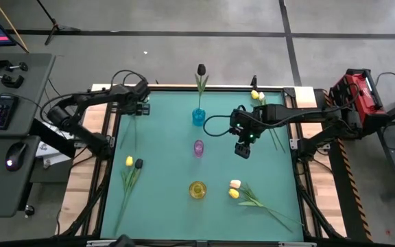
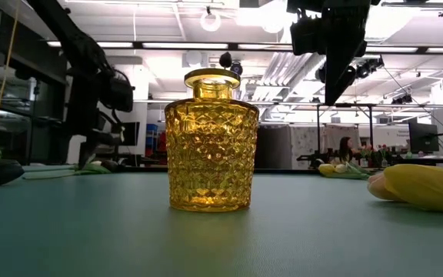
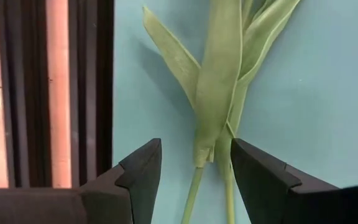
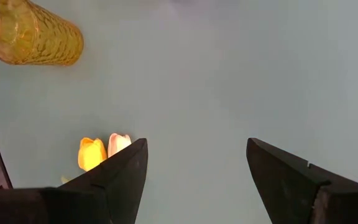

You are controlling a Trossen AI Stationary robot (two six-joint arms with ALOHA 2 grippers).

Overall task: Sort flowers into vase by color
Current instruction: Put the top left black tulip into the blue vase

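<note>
Flowers: left pair, a yellow tulip (image 1: 129, 161) and a near-black tulip (image 1: 138, 164), lie flat on the green table (image 1: 163, 199) near its left edge. Their heads sit side by side toward mid-table and the stems run along the table's left side toward the near edge; leaves are long, flat, matte green. In the left wrist view the two thin stems (image 3: 192, 193) and leaves (image 3: 219, 81) of another bunch, at the far left, run lengthwise between the left jaws.

Second pair, a peach-white tulip (image 1: 235, 184) and a yellow one (image 1: 234, 194), lies near the front right, heads toward the yellow vase (image 1: 197, 190), stems slanting out toward the near-right corner.

One near-black tulip (image 1: 201, 70) stands upright in the blue vase (image 1: 198, 116) at the far centre. A yellow tulip and a whitish one lie at the far right beside the right arm, stems toward the near side.

The left gripper (image 3: 194, 171) is at the far-left corner, arm reaching along the left edge, jaws partly open, straddling the stems, not clamped on them.

The right gripper (image 4: 196, 168) hangs above mid-table right of the small purple vase (image 1: 198, 147), pointing down, jaws wide apart, holding nothing.

The yellow vase is faceted glass, squat with a narrow neck, upright.
</note>
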